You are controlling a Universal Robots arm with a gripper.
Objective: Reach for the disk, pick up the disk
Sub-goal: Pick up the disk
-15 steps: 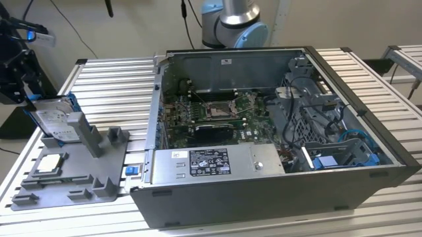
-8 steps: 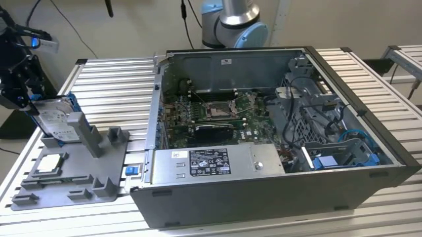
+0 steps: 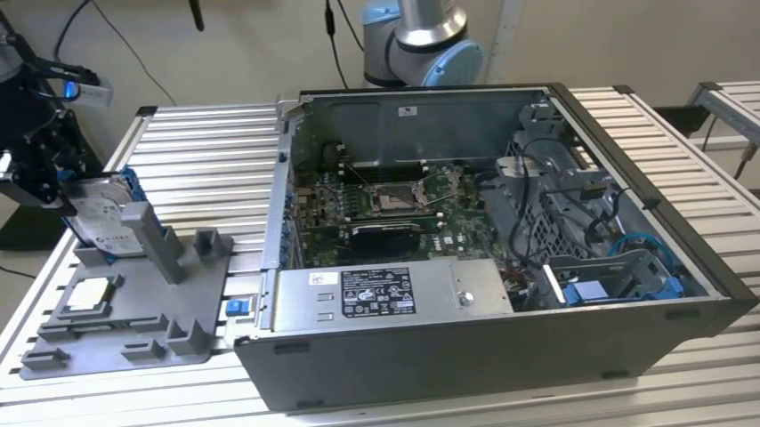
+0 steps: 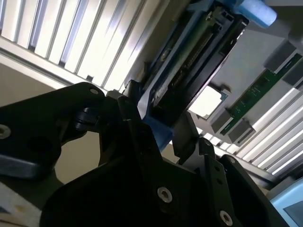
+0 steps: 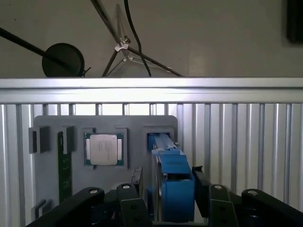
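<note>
Slatted table (image 3: 202,160): disk (image 3: 101,218) seemingly upright, edgewise

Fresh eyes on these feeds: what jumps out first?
The big open computer case sits in the middle of the exterior view, its insides bare. At that view's left, the pincer is set around the upright disk in the grey holder, beside a silver chip.

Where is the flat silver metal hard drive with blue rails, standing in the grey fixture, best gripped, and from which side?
Across its two broad flat faces near the upper edge, coming down from above. The silver metal hard drive stands on edge in a slot of the grey plastic fixture, so only its top is free.
</note>
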